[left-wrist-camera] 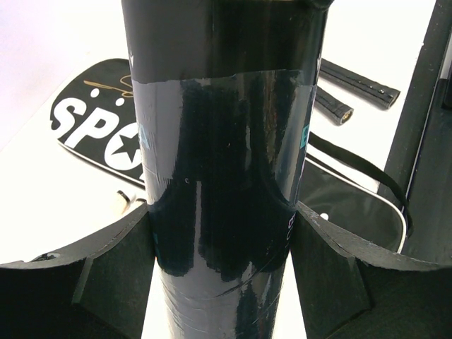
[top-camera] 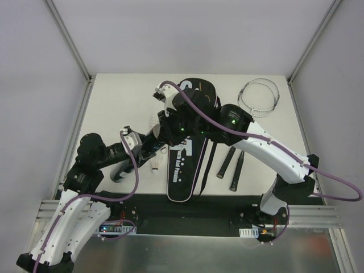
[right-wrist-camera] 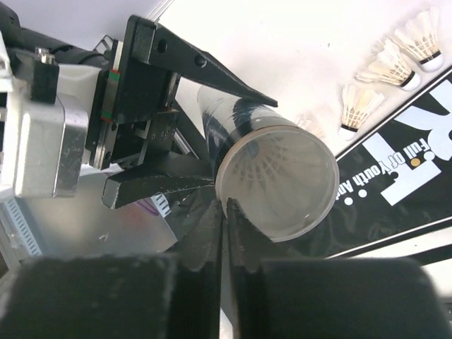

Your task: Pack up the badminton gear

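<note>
— Over the middle of the tabletop point(top-camera: 114, 102), what does the left gripper point(left-wrist-camera: 222, 240) have?
— The long black tube point(left-wrist-camera: 226, 162). Its jaws stand wide, with a finger point(left-wrist-camera: 106, 268) pressed against each side of the tube. The tube is held up off the tabletop, and its capped mouth faces the right arm.
— And the right gripper point(right-wrist-camera: 227, 208)?
— Its jaws are all but closed, with only a thin slit between them. The tips sit right at the rim of the tube's mouth, but I cannot tell whether they pinch the rim.
— Is anything in the tube?
— One white shuttlecock point(right-wrist-camera: 272, 169) sits inside (its feathers show through the translucent cap). Three more shuttlecocks point(right-wrist-camera: 388, 70) lie on the tabletop just beside the bag.
— Where is the bag?
— The black bag point(top-camera: 185, 165) lies flat at mid-tabletop beneath the right arm, with its white SPORT lettering facing up.
— And the rackets?
— The two rackets point(top-camera: 259, 96) lie to the right of the bag. Their black handles point(top-camera: 227, 162) are side by side near it, and the strung heads point toward the far right corner.
</note>
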Robot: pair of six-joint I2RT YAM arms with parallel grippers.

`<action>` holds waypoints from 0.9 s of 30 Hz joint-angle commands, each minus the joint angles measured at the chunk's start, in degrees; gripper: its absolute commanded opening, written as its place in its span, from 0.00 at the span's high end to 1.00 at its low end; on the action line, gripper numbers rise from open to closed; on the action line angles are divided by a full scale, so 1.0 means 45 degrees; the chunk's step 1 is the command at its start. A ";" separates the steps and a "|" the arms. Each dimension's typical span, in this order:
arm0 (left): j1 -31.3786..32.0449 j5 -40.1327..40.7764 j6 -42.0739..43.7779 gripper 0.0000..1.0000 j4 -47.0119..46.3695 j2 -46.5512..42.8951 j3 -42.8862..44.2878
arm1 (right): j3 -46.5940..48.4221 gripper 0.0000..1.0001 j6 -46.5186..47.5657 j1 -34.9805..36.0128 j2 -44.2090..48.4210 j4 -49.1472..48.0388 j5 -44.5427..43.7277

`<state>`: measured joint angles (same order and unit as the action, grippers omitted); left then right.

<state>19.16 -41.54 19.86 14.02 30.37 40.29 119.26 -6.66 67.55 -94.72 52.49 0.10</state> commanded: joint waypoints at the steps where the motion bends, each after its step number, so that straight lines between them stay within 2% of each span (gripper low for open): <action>1: 0.0040 0.0090 -0.0116 1.00 -0.0186 0.0028 -0.0086 | 0.0470 0.99 0.0015 0.0204 0.0110 0.0037 0.0289; 3: 0.0040 0.0168 -0.0096 1.00 -0.0186 -0.0088 -0.0261 | 0.0451 0.99 -0.0102 0.0126 0.0364 -0.0315 0.0912; 6: 0.0040 0.0168 0.0059 1.00 -0.0128 -0.0245 -0.0535 | -0.0211 0.99 -0.0726 -0.0165 0.0852 -0.1699 0.3502; 9: 0.0040 0.0168 0.0099 1.00 -0.0050 -0.0342 -0.0711 | -0.1592 0.99 -0.2224 -0.0672 0.1632 -0.3456 0.5010; 13: 0.0040 0.0285 0.0274 1.00 0.0087 -0.0382 -0.0848 | -0.3764 0.99 -0.3967 -0.1552 0.2921 -0.6674 0.6068; 18: 0.0040 0.0325 0.0411 1.00 0.0204 -0.0440 -0.0849 | -0.5309 1.00 -0.5648 -0.2372 0.3840 -0.8791 0.6619; 20: 0.0040 0.0325 0.0431 1.00 0.0243 -0.0440 -0.0810 | -0.5410 1.00 -0.5476 -0.2471 0.3939 -0.8601 0.6425; 21: 0.0040 0.0286 0.0412 1.00 0.0244 -0.0421 -0.0790 | -0.5196 1.00 -0.5049 -0.2472 0.3900 -0.7979 0.5573; 22: 0.0040 0.0247 0.0392 1.00 0.0244 -0.0440 -0.0771 | -0.4653 1.00 -0.4136 -0.2472 0.3803 -0.6368 0.5158; 24: 0.0040 0.0130 0.0353 1.00 0.0263 -0.0421 -0.0712 | -0.3967 0.96 -0.3154 -0.2472 0.3219 -0.5050 0.4456; 25: 0.0040 0.0091 0.0314 1.00 0.0244 -0.0421 -0.0693 | -0.3480 0.86 -0.2879 -0.2472 0.2946 -0.3748 0.4219; 26: 0.0040 0.0052 0.0314 1.00 0.0244 -0.0421 -0.0673 | -0.2528 0.69 -0.2490 -0.2510 0.2266 -0.3135 0.4023; 27: 0.0040 0.0071 0.0295 1.00 0.0244 -0.0440 -0.0634 | -0.1938 0.65 -0.2409 -0.2472 0.1931 -0.2588 0.3808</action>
<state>19.16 -39.99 21.54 15.09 28.38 36.71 100.82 -23.59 56.53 -80.55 29.21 22.26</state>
